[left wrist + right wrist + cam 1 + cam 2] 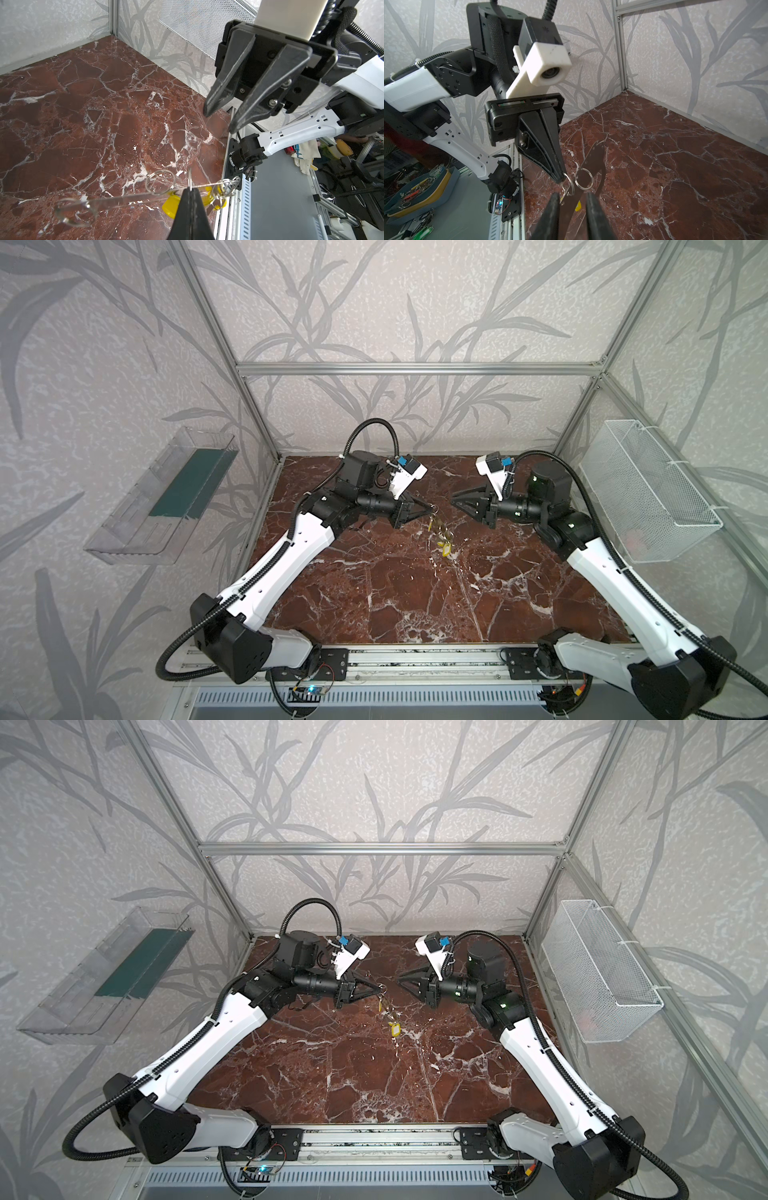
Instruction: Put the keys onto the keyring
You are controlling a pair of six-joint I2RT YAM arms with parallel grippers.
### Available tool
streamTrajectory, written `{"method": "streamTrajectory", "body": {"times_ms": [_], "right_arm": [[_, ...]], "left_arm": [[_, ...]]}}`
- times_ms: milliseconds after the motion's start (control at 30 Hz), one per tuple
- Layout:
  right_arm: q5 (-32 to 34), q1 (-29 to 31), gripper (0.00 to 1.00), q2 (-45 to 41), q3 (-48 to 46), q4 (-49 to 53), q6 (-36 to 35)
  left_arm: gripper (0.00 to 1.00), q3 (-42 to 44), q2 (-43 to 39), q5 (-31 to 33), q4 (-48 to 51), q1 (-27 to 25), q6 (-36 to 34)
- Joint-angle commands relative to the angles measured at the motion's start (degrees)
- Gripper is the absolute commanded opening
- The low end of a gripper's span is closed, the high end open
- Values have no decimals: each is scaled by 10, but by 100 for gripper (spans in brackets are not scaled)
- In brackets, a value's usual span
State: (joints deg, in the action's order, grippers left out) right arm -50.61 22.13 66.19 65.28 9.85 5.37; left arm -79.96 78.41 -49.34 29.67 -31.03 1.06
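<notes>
My left gripper (431,511) (380,992) (190,189) is shut on a small ring of the keyring (439,528) (386,1010) (124,200), a thin metal plate that hangs from it above the marble floor. Yellow keys (446,548) (394,1028) (170,204) dangle from rings at the plate's lower part. My right gripper (453,499) (400,981) (219,121) (572,197) faces the left one a short way off, open, with nothing gripped. In the right wrist view the plate (593,158) shows dark beyond its fingers (554,200), with a loose ring (583,178) on it.
A white wire basket (648,489) hangs on the right wall and a clear plastic shelf (166,497) on the left wall. Aluminium rails (415,659) run along the front edge. A blue tray (421,193) of other key tags lies outside the cell.
</notes>
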Motion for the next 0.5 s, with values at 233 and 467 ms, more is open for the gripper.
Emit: {"method": "streamTrajectory", "body": {"times_ms": [233, 467], "right_arm": [[-38, 9, 24, 31, 52, 65, -66], [-46, 12, 24, 42, 62, 68, -83]], "left_arm": [[0, -28, -11, -11, 30, -1, -47], [0, -25, -14, -12, 29, -1, -48]]}}
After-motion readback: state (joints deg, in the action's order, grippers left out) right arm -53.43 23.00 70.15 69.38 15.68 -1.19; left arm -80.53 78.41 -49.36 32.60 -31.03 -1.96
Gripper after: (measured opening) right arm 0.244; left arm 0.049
